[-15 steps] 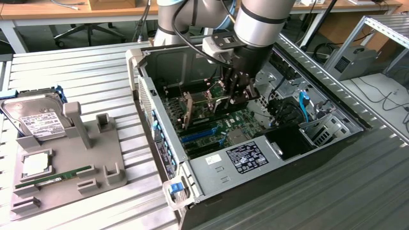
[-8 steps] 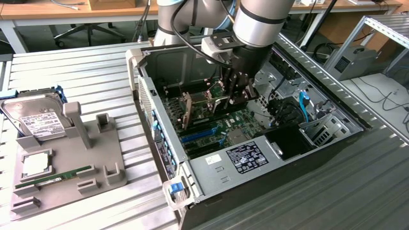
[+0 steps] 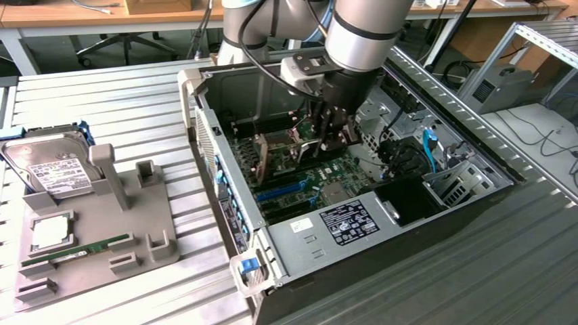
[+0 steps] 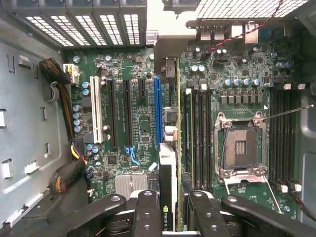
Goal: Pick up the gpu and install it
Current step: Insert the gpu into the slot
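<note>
- Clamping the gpu (image 4: 168, 185) edge-on in the gripper (image 4: 173, 213); jaws set to a narrow gap, pressing black fingers (image 4: 147, 212) onto both flat faces of the card.
- Holding it inside the open PC case (image 3: 289, 240), over the motherboard (image 4: 133, 133) and just beside the blue slot (image 4: 157, 118); cannot tell whether touching that slot or apart from it.
- Running its long axis parallel to the blue slot: one end in the fingers, the other pointing at the case wall with the vented slot covers (image 4: 84, 24).
- Standing on edge: thin black shroud with a green logo, green board edge alongside.
- At the exterior view's left, noting a grey moulded tray (image 3: 145, 217) with a silver hard drive (image 3: 54, 169) bearing a white label, a square metal-lidded chip (image 3: 53, 233) and a slim green memory stick (image 3: 77, 252).
- At centre, noting the sheet-metal case lying open side up on a ribbed metal table (image 3: 108, 101); green board with long black slots, one white slot (image 4: 98, 116) and a bare CPU socket (image 4: 242, 148) in a steel frame.
- At the exterior view's right, noting an aluminium frame shelf (image 3: 542, 40).
</note>
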You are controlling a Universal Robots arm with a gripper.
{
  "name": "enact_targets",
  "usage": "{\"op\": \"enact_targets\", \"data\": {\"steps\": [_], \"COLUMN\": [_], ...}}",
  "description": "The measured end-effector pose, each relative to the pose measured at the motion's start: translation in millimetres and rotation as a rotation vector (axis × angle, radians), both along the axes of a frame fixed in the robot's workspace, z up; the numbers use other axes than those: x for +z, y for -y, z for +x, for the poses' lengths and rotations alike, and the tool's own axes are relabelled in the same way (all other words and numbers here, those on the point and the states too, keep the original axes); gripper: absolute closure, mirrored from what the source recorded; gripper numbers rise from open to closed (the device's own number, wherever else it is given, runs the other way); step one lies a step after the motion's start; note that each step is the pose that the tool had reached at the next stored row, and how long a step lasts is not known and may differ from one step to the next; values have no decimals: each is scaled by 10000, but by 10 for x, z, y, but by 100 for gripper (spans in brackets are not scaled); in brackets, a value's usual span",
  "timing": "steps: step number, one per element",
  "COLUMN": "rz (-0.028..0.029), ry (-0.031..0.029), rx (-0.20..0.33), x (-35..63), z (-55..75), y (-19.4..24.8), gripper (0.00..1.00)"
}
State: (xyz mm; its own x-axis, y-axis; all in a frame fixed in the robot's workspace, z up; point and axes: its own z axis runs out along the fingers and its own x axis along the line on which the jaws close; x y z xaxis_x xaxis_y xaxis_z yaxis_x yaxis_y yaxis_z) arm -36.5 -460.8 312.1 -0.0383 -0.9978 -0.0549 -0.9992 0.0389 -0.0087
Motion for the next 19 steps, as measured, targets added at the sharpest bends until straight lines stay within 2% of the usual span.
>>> {"op": "enact_targets", "data": {"steps": [19], "rz": [0], "ry": [0], "rx": [0], "x": [-144], "z": [-64], "y": [17], "gripper": [73]}}
